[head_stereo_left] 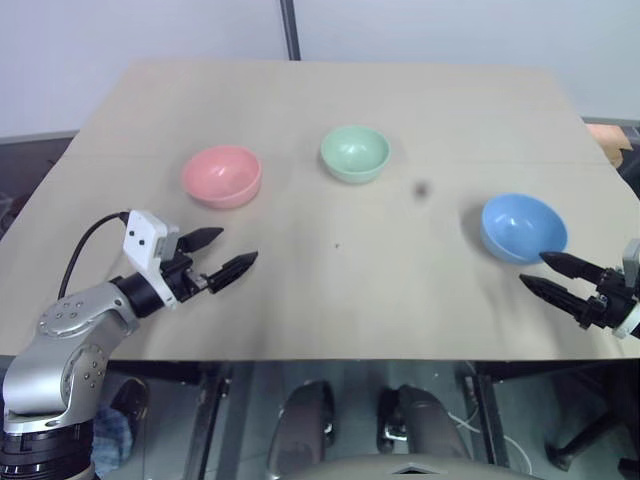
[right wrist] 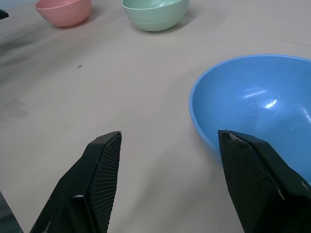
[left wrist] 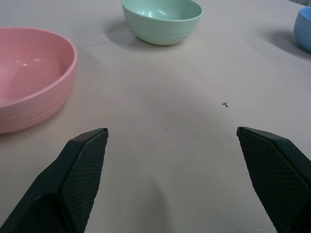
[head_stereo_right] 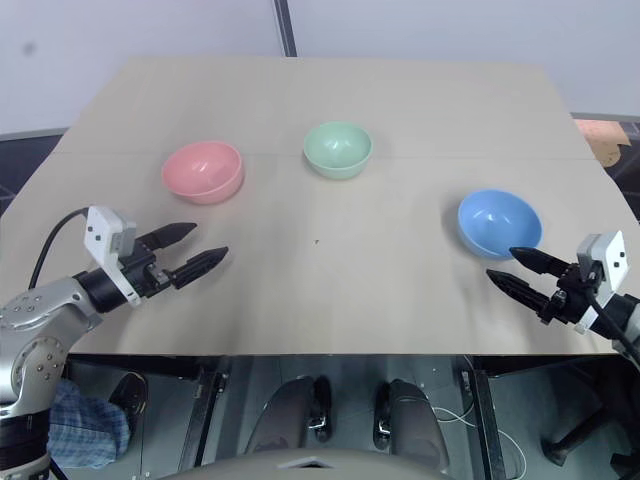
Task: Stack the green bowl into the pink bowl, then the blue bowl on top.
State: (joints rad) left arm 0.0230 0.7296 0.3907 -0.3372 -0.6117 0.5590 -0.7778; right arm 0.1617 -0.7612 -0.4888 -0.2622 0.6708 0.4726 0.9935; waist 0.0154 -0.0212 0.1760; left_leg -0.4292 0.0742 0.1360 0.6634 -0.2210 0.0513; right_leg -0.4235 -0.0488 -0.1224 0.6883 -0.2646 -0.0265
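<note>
Three bowls sit apart and upright on the beige table. The pink bowl is at the left, the green bowl is further back near the middle, and the blue bowl is at the right. My left gripper hovers open over the table's front left, just in front of the pink bowl, with nothing between its fingers. Over at the front right, the right gripper is open too, its fingertips right at the near side of the blue bowl, holding nothing.
The table's front edge runs just below both grippers. A dark pole stands behind the table's far edge. A small dark speck marks the tabletop between the bowls.
</note>
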